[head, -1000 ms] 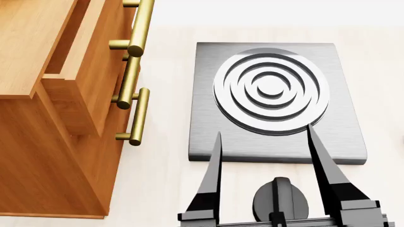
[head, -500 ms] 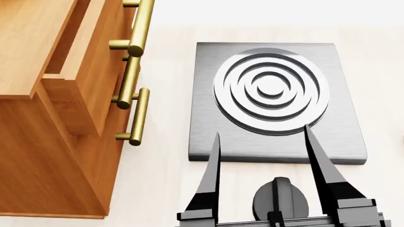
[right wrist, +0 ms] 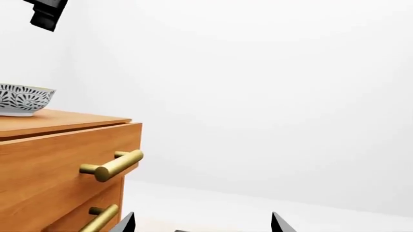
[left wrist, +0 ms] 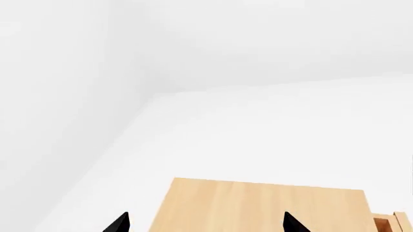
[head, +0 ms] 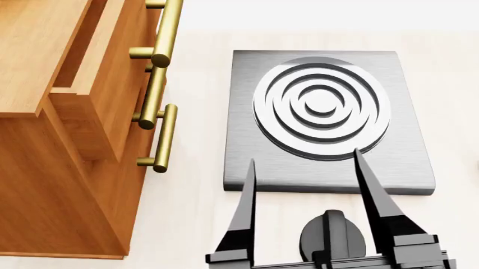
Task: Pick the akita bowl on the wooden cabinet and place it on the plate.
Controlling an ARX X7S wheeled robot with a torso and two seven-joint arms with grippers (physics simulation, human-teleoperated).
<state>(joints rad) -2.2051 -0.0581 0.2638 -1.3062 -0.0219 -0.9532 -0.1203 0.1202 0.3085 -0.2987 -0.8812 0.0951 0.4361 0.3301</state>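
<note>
The wooden cabinet (head: 71, 129) fills the left of the head view, its drawer fronts and brass bar handles (head: 159, 137) facing the pale surface (head: 187, 213); one upper drawer stands pulled out a little. In the right wrist view the same cabinet (right wrist: 58, 164) shows its top edge, and the akita bowl (right wrist: 22, 99), white with a dark blue leaf pattern, sits upright on that top near the edge, above the upper handle. A dark part of an arm (right wrist: 46, 12) hangs well above the bowl.

On the surface beside the cabinet lies a grey metal slab (head: 329, 120) with raised concentric rings (head: 322, 109); a strip of bare surface separates its left edge from the handles. No plate shows in any view.

The right gripper (head: 303, 159) reaches in from the bottom edge of the head view, its two dark fingers (head: 243, 213) spread wide with nothing between them, tips over the slab's near edge. Compared with a second ago the tips sit slightly lower in the picture and further left. The left gripper (left wrist: 205, 222) points at white walls and a pale wooden panel (left wrist: 264, 205); only its finger tips show, well apart and empty.
</note>
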